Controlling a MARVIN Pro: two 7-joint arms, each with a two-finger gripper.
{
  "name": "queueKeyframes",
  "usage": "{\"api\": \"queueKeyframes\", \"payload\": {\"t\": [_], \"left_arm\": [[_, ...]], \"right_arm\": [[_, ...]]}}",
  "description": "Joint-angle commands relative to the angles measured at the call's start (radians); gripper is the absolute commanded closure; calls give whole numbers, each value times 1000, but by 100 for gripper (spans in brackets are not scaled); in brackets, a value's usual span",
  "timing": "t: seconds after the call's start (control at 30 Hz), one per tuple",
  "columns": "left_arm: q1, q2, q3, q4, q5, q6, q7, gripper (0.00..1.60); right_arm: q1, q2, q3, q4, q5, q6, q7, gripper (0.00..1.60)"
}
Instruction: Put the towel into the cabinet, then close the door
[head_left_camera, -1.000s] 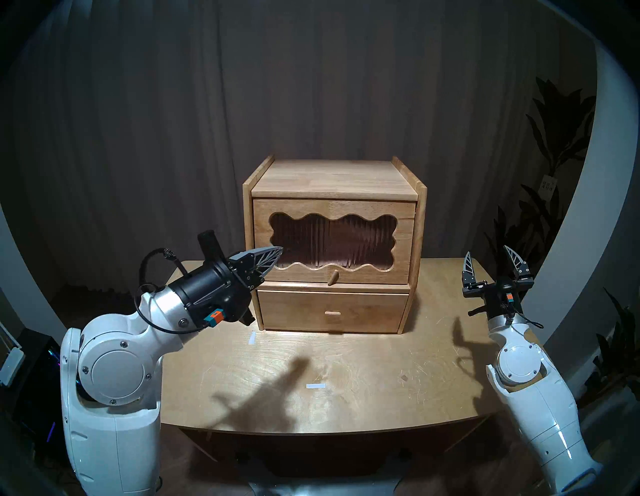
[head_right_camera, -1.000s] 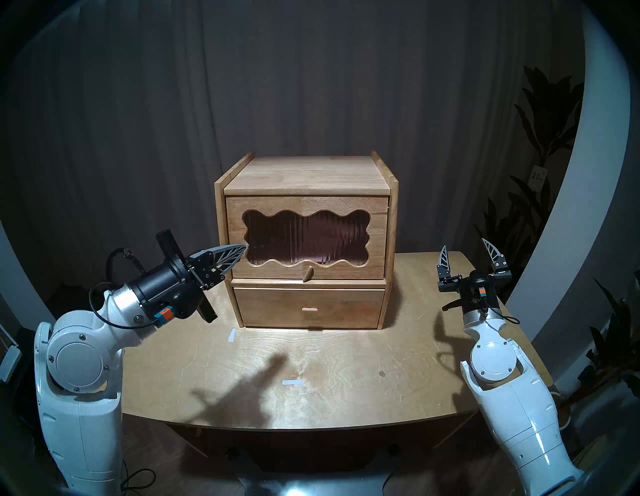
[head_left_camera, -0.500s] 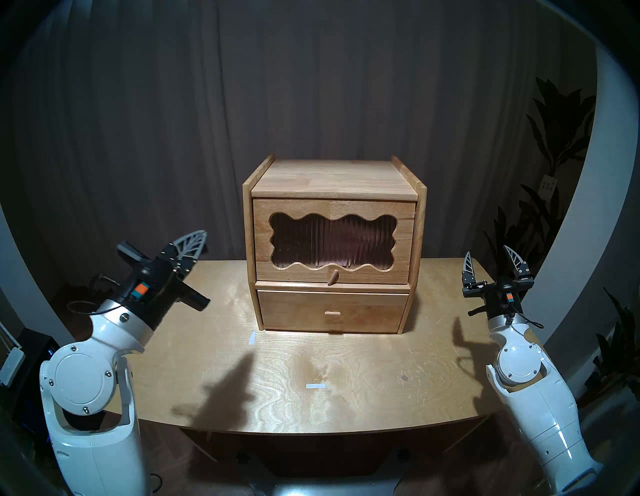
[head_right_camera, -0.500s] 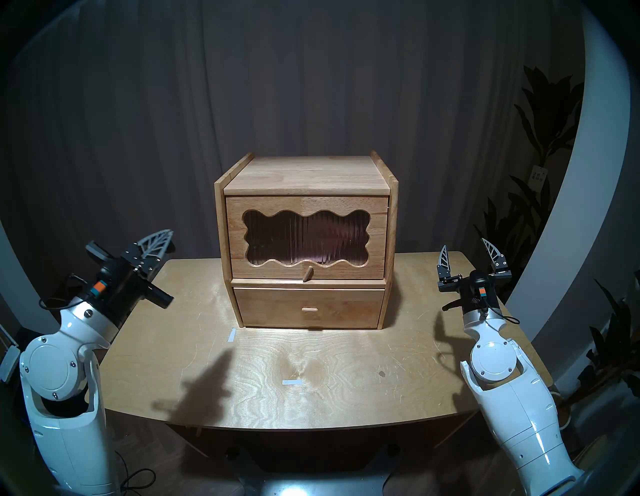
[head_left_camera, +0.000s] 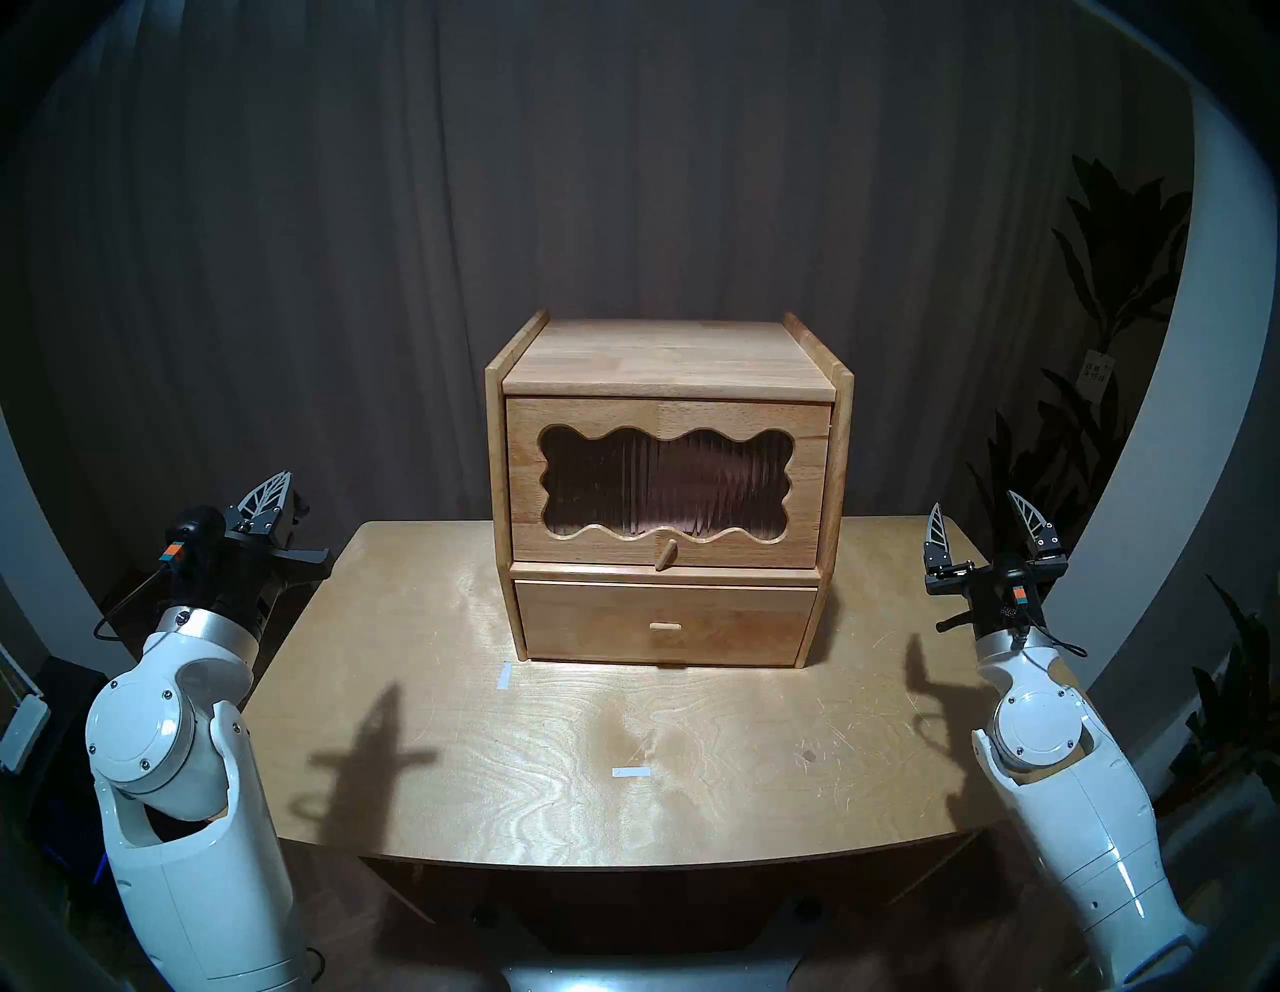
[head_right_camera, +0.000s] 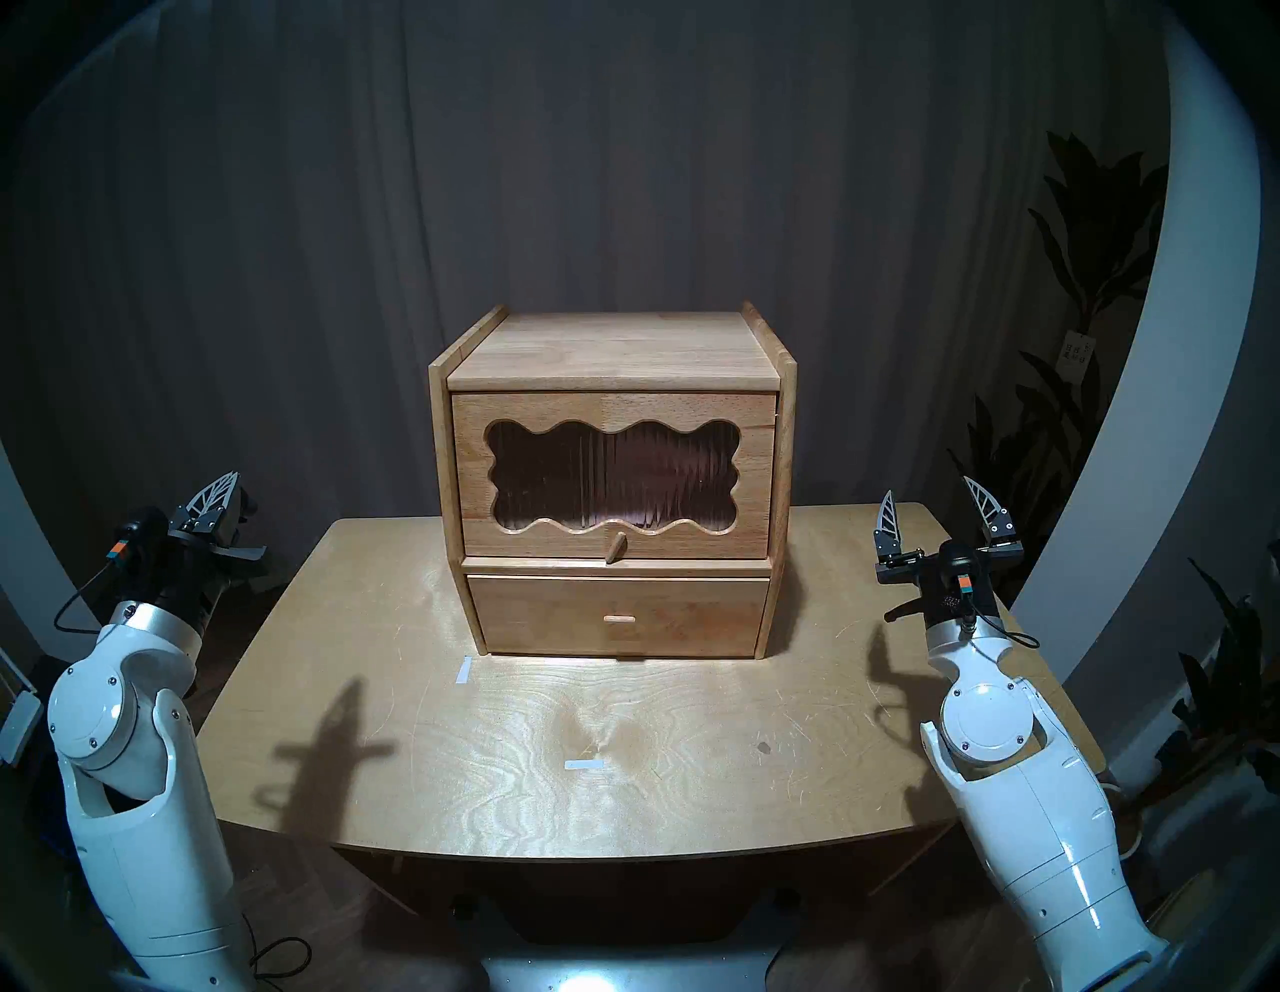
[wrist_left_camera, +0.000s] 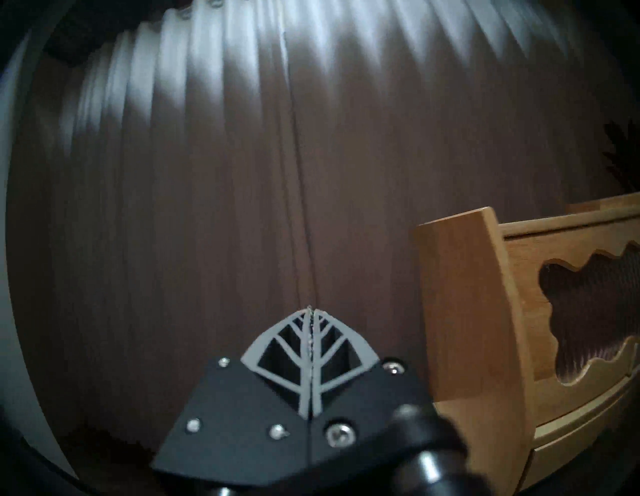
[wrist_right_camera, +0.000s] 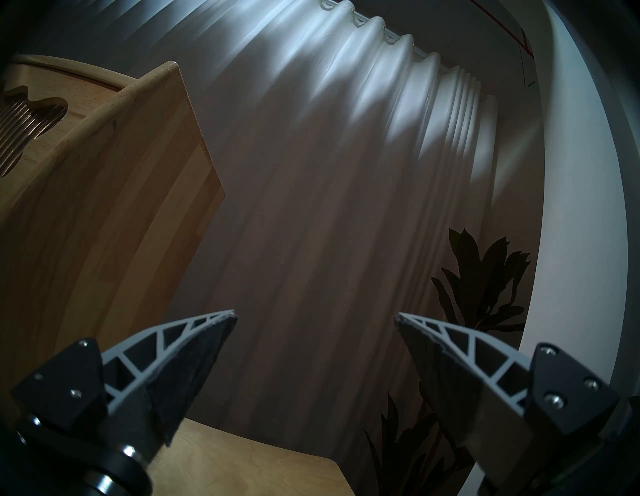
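The light wooden cabinet (head_left_camera: 665, 360) (head_right_camera: 609, 350) stands at the back middle of the table. Its door (head_left_camera: 526, 499) (head_right_camera: 478, 499), with a wavy ribbed-glass window and a peg knob (head_left_camera: 666, 554), is shut flat. Only a dim pinkish-brown tint shows behind the glass; the towel itself cannot be made out. My left gripper (head_left_camera: 277, 478) (wrist_left_camera: 310, 308) is shut and empty, raised beyond the table's left edge, far from the cabinet. My right gripper (head_left_camera: 976, 502) (wrist_right_camera: 315, 317) is open and empty, raised over the table's right rear corner.
The plain drawer front (head_left_camera: 665, 623) below the door is shut. White tape marks (head_left_camera: 503, 675) (head_left_camera: 632, 772) lie on the table (head_left_camera: 692, 796). A dark curtain hangs behind, and plants (head_left_camera: 1108, 291) stand at the right.
My left arm has drawn back from the door's left side, swinging left and out past the table's left edge, gripper still shut. The right arm and the cabinet have not moved.
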Motion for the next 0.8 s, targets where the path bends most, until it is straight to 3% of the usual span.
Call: {"api": "queueKeyframes", "payload": {"t": [0.0,0.3,0.43,0.47,0.5,0.77], "left_arm": [[-110,11,-1,59,-134,61,69,147],[-189,56,36,169,-122,51,71,114],[-187,77,54,189,-113,35,58,84],[-184,79,59,188,-110,33,57,20],[-178,84,66,186,-103,25,54,0],[-142,90,97,169,-35,-41,53,0]], "right_arm": [[6,3,1,-19,-1,-10,1,0],[6,4,0,-19,0,-11,0,0],[6,5,0,-19,1,-11,0,0],[6,5,0,-19,1,-11,0,0],[6,5,0,-19,1,-11,0,0],[19,-8,10,-23,-45,-1,-54,0]]}}
